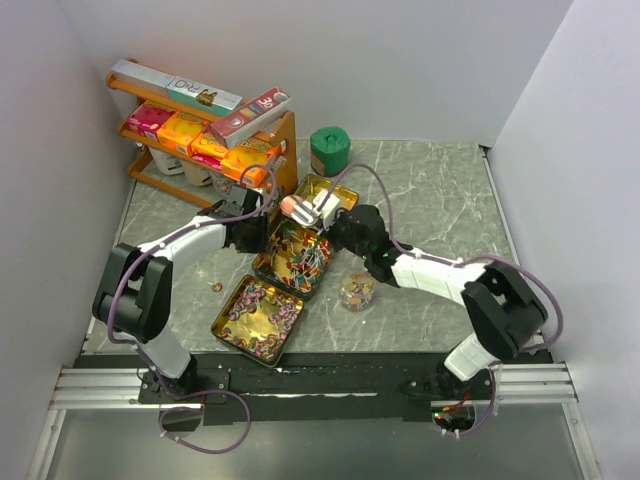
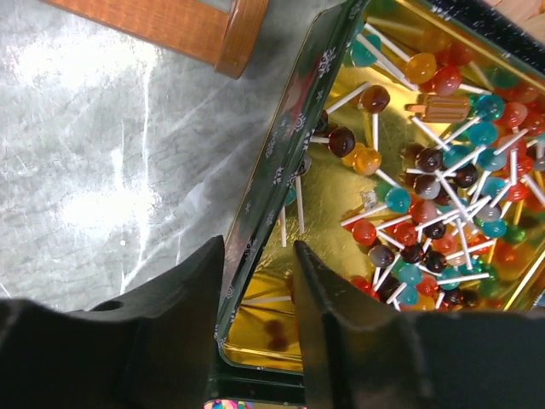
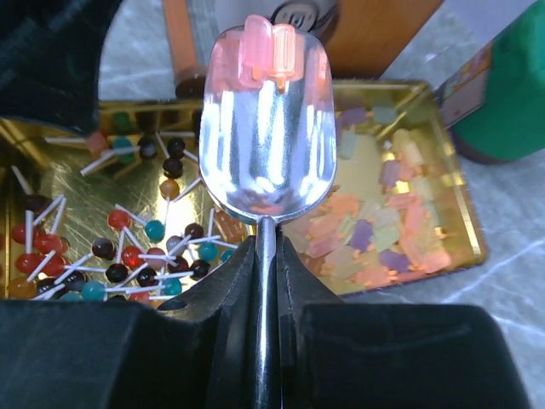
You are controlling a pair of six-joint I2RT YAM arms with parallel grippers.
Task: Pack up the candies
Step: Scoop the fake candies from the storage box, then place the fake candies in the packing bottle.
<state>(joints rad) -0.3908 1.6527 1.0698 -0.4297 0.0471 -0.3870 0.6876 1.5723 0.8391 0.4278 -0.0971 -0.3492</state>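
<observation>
Our right end effector is clamped on the handle of a shiny scoop. A few pink and orange candies sit at its tip. Our left end effector is apart, one side on each side of the lollipop tin wall. We should keep the scoop level and go slowly, so nothing rolls off.

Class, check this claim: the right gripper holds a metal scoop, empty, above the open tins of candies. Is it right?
No. The scoop in the right gripper is not empty: a few pink and orange candies lie at its far end, as the right wrist view shows. It is held above the open tins.
</observation>
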